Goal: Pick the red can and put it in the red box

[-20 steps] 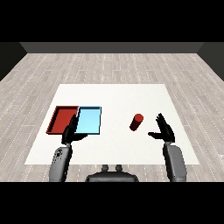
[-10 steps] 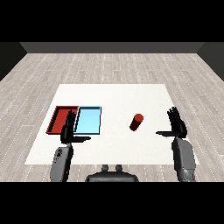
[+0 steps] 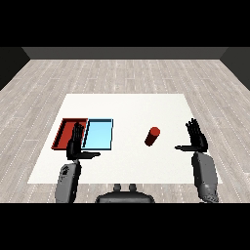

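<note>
On the white table [image 3: 127,105], the small red cylindrical can [image 3: 152,136] stands to the right of the light blue tray [image 3: 98,134], well apart from it and untouched, so the task has barely begun. The right hand [image 3: 196,139] hovers right of the can with fingers straight and holding nothing, while the left hand [image 3: 76,145], equally released, hangs at the near edge of the shallow red tray [image 3: 68,133], which sits left of the blue one. Reaching, grasping, carrying and placing all remain.

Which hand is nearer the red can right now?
Right. The right hand is open just to the right of the red can, not touching it. The left hand sits farther off, over by the trays.
</note>
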Available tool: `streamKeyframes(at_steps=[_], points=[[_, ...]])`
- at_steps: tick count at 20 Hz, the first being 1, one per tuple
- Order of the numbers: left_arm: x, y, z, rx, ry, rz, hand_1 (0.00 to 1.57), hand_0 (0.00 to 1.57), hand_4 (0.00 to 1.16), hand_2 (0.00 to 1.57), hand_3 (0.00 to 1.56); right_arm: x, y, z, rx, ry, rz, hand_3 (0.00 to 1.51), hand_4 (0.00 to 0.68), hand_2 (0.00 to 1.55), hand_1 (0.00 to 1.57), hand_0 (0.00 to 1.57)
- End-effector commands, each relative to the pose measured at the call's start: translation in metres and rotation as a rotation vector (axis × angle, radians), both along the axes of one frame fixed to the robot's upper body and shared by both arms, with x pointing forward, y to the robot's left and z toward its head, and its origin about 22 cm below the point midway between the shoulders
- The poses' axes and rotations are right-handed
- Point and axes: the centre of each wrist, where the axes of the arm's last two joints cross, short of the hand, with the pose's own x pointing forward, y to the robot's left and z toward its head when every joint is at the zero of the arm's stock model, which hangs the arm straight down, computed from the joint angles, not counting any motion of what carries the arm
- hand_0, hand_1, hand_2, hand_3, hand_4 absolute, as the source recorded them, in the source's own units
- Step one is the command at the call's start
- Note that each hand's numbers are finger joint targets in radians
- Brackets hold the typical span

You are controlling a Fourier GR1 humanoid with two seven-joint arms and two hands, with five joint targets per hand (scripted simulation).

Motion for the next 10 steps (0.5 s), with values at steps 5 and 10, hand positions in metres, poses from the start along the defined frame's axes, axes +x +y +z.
streamKeyframes(at_steps=[5, 10], points=[[-0.002, -0.001, -0.009, -0.044, -0.005, -0.014, 0.0, 0.0, 0.0, 0.0, 0.0, 0.024, 0.014, -0.003, 0.04, 0.038, 0.034, 0.0, 0.0, 0.0, 0.0, 0.0], [-0.017, 0.001, -0.016, -0.049, -0.025, -0.009, 0.0, 0.0, 0.0, 0.0, 0.0, 0.03, 0.049, -0.014, 0.06, 0.079, 0.048, 0.0, 0.0, 0.0, 0.0, 0.0]])
